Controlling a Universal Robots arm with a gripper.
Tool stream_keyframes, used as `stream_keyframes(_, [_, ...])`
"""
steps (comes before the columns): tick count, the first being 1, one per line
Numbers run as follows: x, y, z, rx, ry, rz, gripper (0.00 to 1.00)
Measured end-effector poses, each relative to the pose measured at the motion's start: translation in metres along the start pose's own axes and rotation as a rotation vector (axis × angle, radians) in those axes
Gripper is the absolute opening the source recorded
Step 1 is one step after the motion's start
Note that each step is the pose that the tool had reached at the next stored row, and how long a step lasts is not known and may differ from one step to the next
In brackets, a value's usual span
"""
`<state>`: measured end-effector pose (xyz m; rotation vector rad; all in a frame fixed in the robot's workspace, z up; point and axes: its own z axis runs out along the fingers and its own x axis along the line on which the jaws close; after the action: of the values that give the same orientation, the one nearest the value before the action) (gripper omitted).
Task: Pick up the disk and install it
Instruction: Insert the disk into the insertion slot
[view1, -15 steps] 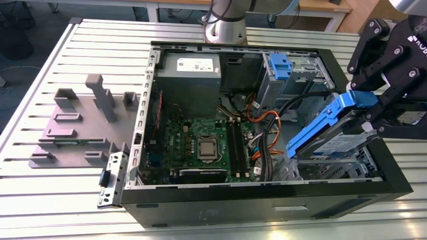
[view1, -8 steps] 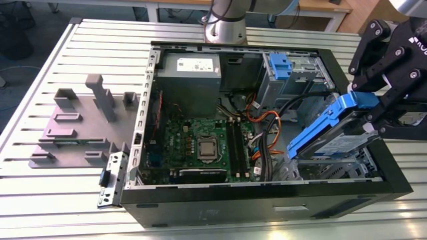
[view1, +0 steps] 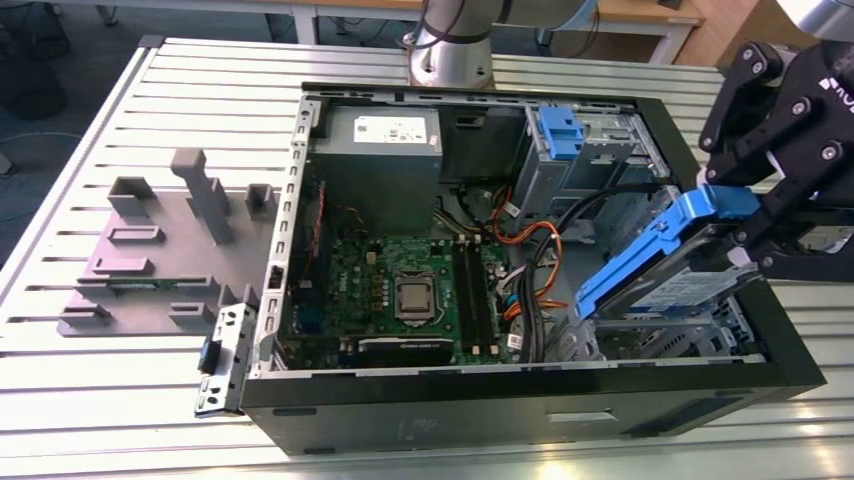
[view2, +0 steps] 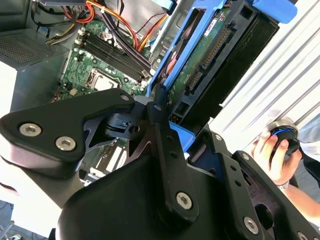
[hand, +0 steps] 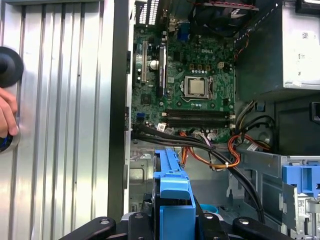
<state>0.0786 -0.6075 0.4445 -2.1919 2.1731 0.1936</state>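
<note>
My black claw (view1: 781, 215) is clamped on the flat silver-grey metal disk in its blue plastic carrier rails (view1: 667, 255); it hangs tilted over the open black computer case (view1: 534, 385), at the case's edge on the exterior view's right — above the grey metal drive cage (view1: 654, 335); green motherboard (view1: 400, 290) and orange cables (hand: 210, 160) lie below; a person's hand (view2: 272, 155) holds a black round device over the ribbed aluminium table (view1: 120, 400) outside the case's long near side in the exterior view.

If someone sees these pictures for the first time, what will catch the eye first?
Most striking is the disk with bright blue rails, held tilted by the black pincer over the open computer case at the exterior view's right. Next is the green motherboard inside the case. A grey plastic stand lies on the table at the exterior view's left.
</note>
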Motion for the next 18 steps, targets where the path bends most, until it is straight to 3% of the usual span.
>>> stream_keyframes(18, [0.0004, -0.0076, 0.0022, -0.0001, -0.0001, 0.000, 0.37])
